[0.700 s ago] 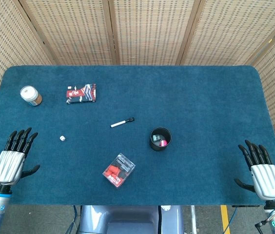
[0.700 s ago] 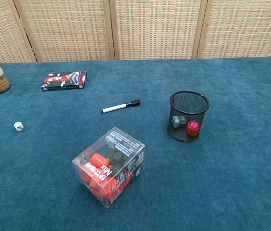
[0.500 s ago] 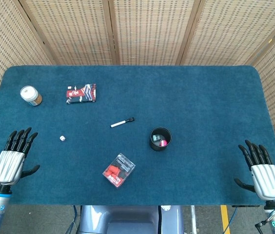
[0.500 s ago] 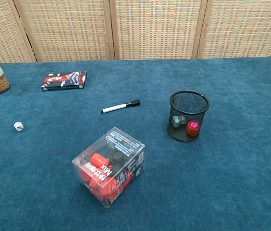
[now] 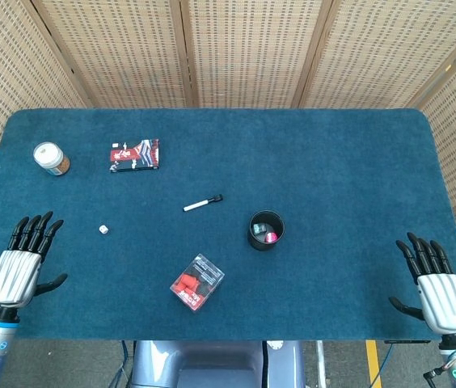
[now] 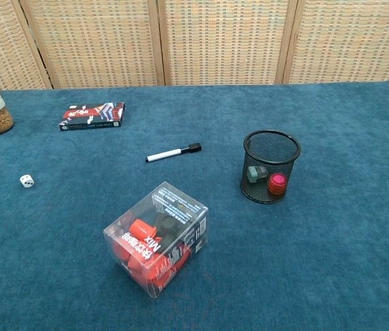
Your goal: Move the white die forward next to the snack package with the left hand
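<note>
the left hand [image 5: 19,267] and right hand [image 5: 437,284] rest at the near table edge, fingers spread, holding nothing. the white die [image 5: 103,229] lies to the right of the left hand, well short of the snack package [image 5: 135,154]. so small, it may roll from a clumsy pinch.

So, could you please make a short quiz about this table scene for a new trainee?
1. True or false: the left hand already holds the white die.
2. What lies inside the mesh cup? A) a marker B) small red and green things C) nothing
3. Fill in: the snack package lies between the marker and the ____.

Key: 1 false; 2 B; 3 jar.
</note>
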You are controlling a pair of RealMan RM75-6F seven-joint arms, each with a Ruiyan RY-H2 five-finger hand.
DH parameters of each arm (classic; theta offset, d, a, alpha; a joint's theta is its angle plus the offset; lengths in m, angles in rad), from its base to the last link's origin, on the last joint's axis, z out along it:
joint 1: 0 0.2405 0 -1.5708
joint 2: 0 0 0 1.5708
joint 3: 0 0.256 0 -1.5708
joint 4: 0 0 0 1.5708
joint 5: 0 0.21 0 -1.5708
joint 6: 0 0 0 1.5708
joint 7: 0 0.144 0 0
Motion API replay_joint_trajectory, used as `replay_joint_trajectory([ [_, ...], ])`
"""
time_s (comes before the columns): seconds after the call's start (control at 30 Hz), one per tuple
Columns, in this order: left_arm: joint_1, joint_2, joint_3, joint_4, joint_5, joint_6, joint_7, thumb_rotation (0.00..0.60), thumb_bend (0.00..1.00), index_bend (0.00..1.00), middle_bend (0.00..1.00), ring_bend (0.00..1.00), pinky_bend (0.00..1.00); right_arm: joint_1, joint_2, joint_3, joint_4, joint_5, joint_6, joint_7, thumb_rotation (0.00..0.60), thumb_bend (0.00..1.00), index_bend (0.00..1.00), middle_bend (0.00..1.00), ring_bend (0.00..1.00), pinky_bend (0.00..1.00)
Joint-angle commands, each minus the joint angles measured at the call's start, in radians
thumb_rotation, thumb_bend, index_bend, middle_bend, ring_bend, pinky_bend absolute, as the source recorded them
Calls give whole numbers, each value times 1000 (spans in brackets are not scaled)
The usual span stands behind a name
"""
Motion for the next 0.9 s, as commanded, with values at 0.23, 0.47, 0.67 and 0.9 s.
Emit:
replay_joint_trajectory([
  [0.23,-3,-1,5,3,-4,-14,-3,600,57,74,0,0,0,4,-4,1,2,2,-9,-4,600,156,47,0,0,0],
  [0.47,-18,13,12,-11,-3,-48,-28,600,64,107,0,0,0,6,-9,2,4,4,-14,-8,600,156,47,0,0,0],
  [0.67,-77,82,14,-20,-6,-155,-88,600,105,175,0,0,0,5,-8,1,1,5,-14,-10,600,156,47,0,0,0],
  [0.9,-179,181,8,0,0,-312,-173,600,186,243,0,0,0,5,-10,1,2,5,-14,-13,600,156,47,0,0,0],
])
